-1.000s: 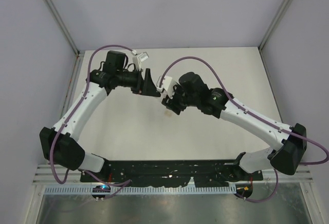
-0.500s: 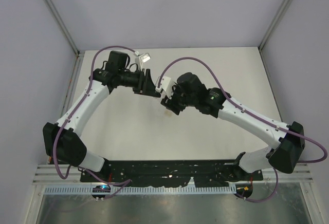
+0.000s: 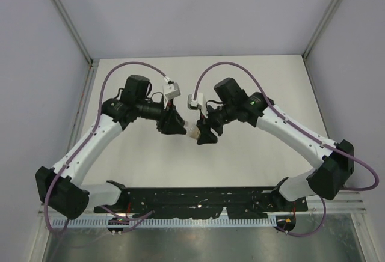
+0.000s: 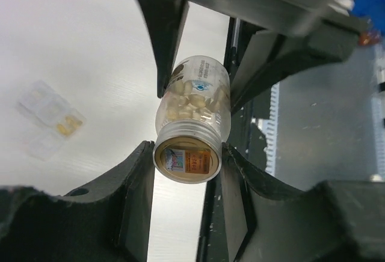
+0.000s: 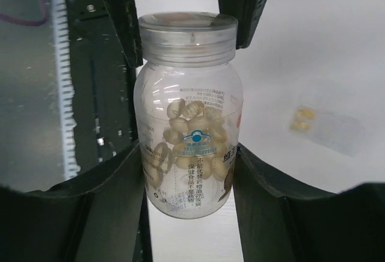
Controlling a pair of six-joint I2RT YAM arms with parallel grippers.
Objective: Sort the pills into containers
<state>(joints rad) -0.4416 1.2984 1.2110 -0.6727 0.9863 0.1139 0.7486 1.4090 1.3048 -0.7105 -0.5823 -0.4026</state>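
A clear pill bottle [image 3: 192, 133] hangs sideways above the table between my two grippers. It holds pale tan pills [image 5: 192, 124]. My left gripper [image 4: 186, 161] is shut on the bottle's screw cap [image 4: 185, 160], one finger on each side. My right gripper [image 5: 189, 181] is shut on the bottle's body [image 5: 189, 154] near its base. In the top view the left gripper [image 3: 178, 127] and right gripper [image 3: 204, 133] face each other tip to tip. A small flat clear container [image 4: 51, 116] lies on the table with a few yellowish pills inside; it also shows in the right wrist view as the container [image 5: 326, 127].
The white table [image 3: 258, 82] is walled by grey panels at the back and sides. A black base rail [image 3: 198, 197] runs along the near edge under the arms. Purple cables [image 3: 222, 67] arch over both wrists.
The left gripper has closed onto the bottle's cap. Both wrists have shifted toward the near edge, carrying the bottle with them.
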